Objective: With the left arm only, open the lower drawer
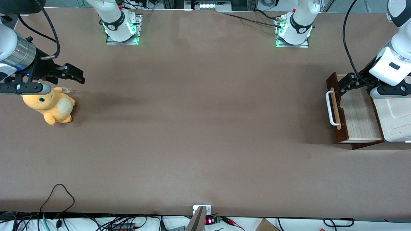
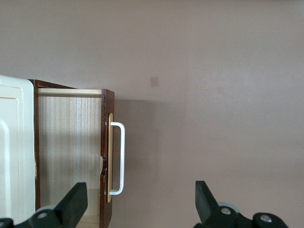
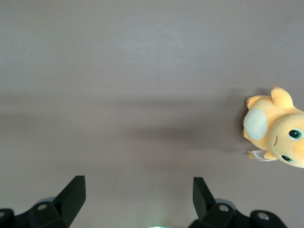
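Observation:
The lower drawer (image 1: 360, 119) stands pulled out of its cabinet at the working arm's end of the table, its pale wood interior (image 2: 69, 142) showing. Its dark brown front (image 2: 105, 118) carries a white bar handle (image 1: 330, 109) (image 2: 122, 156) on a tan strip. The left arm (image 1: 390, 65) reaches over the cabinet. Its black gripper (image 1: 346, 84) (image 2: 140, 192) hovers open above the drawer's end farther from the front camera. One finger (image 2: 75, 202) is over the interior, the other (image 2: 205, 199) over the bare table. Nothing sits between them, and neither touches the handle.
The cream-white cabinet top (image 1: 397, 118) (image 2: 16, 152) lies beside the open drawer. An orange plush toy (image 1: 51, 107) (image 3: 278, 126) rests toward the parked arm's end. Two arm bases (image 1: 122, 29) (image 1: 293, 30) stand along the table edge farthest from the front camera.

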Controlling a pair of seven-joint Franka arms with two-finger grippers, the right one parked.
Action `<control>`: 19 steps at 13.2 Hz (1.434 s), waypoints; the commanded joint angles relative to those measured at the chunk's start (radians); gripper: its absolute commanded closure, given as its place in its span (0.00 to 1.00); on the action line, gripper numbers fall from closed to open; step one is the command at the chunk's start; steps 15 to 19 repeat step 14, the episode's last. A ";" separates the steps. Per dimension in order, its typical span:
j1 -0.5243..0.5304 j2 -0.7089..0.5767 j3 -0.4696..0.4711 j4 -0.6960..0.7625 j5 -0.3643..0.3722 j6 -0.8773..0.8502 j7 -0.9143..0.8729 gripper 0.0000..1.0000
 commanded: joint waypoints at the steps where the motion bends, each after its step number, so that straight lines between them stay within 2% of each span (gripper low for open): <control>1: 0.004 -0.012 -0.003 0.027 -0.019 -0.018 0.020 0.00; 7: 0.004 -0.010 -0.004 0.049 -0.019 -0.059 0.022 0.00; 10: 0.004 -0.009 -0.004 0.083 -0.019 -0.138 0.023 0.00; 19: 0.004 -0.007 -0.004 0.083 -0.017 -0.138 0.025 0.00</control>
